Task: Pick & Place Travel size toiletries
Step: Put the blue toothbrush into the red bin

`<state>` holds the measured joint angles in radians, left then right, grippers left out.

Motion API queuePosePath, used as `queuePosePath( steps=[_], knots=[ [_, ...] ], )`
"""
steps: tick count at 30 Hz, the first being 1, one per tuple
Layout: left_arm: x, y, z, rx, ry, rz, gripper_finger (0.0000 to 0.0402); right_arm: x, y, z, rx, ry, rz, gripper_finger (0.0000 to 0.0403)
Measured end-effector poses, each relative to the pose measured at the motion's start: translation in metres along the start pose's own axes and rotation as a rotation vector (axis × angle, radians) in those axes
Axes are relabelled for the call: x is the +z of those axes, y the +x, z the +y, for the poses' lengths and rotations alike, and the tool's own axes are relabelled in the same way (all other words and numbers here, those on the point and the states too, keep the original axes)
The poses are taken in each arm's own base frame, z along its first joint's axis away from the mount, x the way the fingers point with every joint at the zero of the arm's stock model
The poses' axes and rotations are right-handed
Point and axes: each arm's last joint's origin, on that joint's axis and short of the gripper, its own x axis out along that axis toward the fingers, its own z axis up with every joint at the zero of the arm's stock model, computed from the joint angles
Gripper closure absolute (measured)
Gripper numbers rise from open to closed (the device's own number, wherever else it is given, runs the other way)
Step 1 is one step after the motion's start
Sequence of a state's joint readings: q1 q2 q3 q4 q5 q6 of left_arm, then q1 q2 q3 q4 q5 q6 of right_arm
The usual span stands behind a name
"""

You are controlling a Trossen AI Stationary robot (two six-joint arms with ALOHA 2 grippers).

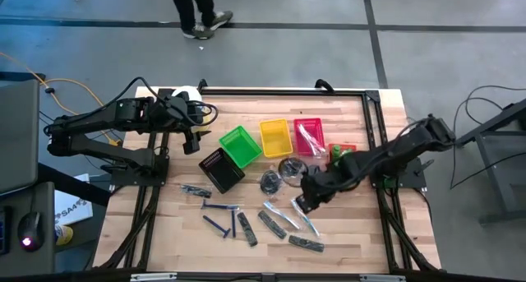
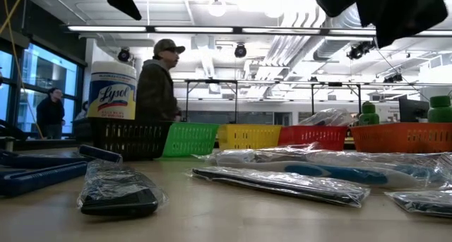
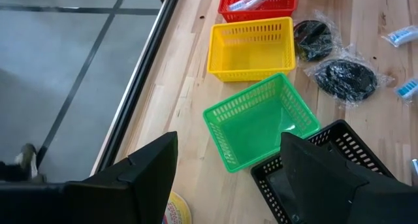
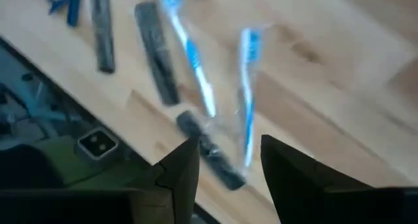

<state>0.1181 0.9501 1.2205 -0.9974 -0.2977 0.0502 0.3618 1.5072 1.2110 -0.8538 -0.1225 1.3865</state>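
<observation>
Toiletries lie scattered on the table's near half: clear-white toothbrush packets (image 1: 283,212) (image 4: 189,54), dark grey strips (image 1: 246,228), blue razors (image 1: 218,226) and bagged dark round pieces (image 1: 271,182) (image 3: 346,77). Green bottles (image 1: 337,154) stand in an orange basket. My right gripper (image 1: 304,201) (image 4: 228,145) is open and hovers over the toothbrush packets, one packet (image 4: 248,93) running toward the gap between its fingers. My left gripper (image 1: 193,138) (image 3: 228,142) is open, held above the table beside the black basket (image 1: 220,168), looking down on the green basket (image 3: 261,119).
A row of baskets runs across the table's middle: black, green (image 1: 240,145), yellow (image 1: 275,136), red (image 1: 309,136) with a packet inside, and orange. A white Lysol tub (image 1: 187,94) (image 2: 111,90) stands at the far left. People are beyond the far edge (image 1: 197,11).
</observation>
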Motion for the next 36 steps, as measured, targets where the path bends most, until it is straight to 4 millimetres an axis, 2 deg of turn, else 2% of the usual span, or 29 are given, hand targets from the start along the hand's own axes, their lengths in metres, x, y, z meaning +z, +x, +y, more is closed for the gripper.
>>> queuePosePath(
  steps=[3,9,20,36],
  knots=[
    [0.0,0.0,0.0,0.0,0.0,0.0,0.0142,-0.007,0.013,0.008,0.023,-0.001,0.013,0.025],
    [0.0,0.0,0.0,-0.001,0.004,0.0,0.0142,-0.017,0.049,0.01,-0.08,0.063,0.075,0.025],
    [0.0,0.0,0.0,-0.001,0.007,0.0,0.0142,-0.01,0.099,0.011,-0.152,0.118,0.074,0.025],
    [0.0,0.0,0.0,-0.002,0.009,0.004,0.0142,-0.006,0.14,0.002,-0.259,0.186,0.071,0.025]
  ],
)
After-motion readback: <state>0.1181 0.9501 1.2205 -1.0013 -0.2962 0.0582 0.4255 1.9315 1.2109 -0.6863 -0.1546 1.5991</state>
